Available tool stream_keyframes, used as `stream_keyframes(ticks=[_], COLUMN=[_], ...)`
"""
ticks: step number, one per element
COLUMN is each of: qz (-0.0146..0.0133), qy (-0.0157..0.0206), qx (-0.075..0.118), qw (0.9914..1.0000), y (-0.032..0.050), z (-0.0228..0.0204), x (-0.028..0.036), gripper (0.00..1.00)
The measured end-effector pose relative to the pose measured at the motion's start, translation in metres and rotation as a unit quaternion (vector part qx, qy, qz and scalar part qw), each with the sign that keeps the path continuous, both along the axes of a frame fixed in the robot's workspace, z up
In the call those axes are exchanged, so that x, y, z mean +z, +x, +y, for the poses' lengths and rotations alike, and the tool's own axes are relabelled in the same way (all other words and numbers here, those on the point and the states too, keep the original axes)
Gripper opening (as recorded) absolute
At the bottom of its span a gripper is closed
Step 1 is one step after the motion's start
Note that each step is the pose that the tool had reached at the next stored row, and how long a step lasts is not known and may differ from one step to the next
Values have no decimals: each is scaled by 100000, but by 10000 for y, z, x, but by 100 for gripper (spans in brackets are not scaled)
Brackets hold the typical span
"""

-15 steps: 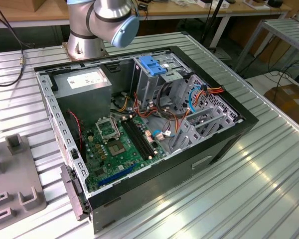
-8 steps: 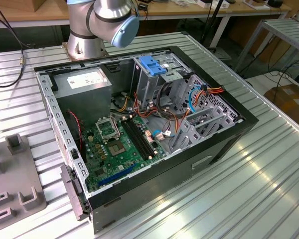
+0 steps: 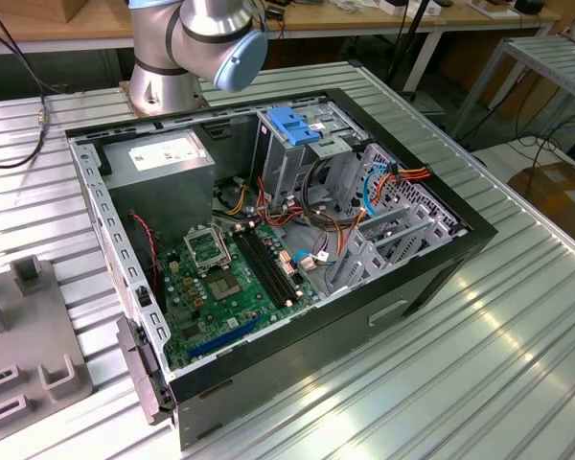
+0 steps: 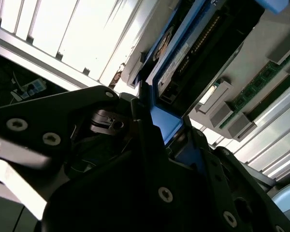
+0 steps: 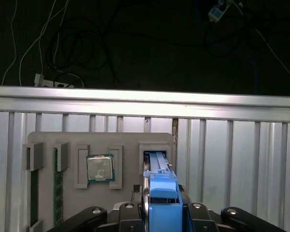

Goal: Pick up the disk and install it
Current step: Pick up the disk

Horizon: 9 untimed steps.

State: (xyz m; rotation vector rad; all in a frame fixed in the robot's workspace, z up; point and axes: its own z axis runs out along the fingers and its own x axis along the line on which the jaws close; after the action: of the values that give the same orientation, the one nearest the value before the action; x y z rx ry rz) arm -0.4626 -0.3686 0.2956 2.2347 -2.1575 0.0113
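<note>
One grey-metal, blue-railed disk [image 5: 162, 186] is clamped on edge by the black gripper [image 5: 163, 210], jaws closed against it. Its long axis is pointed into one slot of the flat grey fixture plate [image 5: 48, 140].

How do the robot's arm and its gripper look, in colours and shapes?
The arm is made of thick round silver-grey metal joints, and one joint is closed by a light blue round cap. The gripper is black, built of flat angular plates, with small silver screw heads set into them.
</note>
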Motion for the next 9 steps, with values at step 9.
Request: stream_keyframes(ticks=[9], qz=[3], qy=[-1], qx=[-2506], qw=[99969], y=[0], z=[0], x=[-13], gripper=[37])
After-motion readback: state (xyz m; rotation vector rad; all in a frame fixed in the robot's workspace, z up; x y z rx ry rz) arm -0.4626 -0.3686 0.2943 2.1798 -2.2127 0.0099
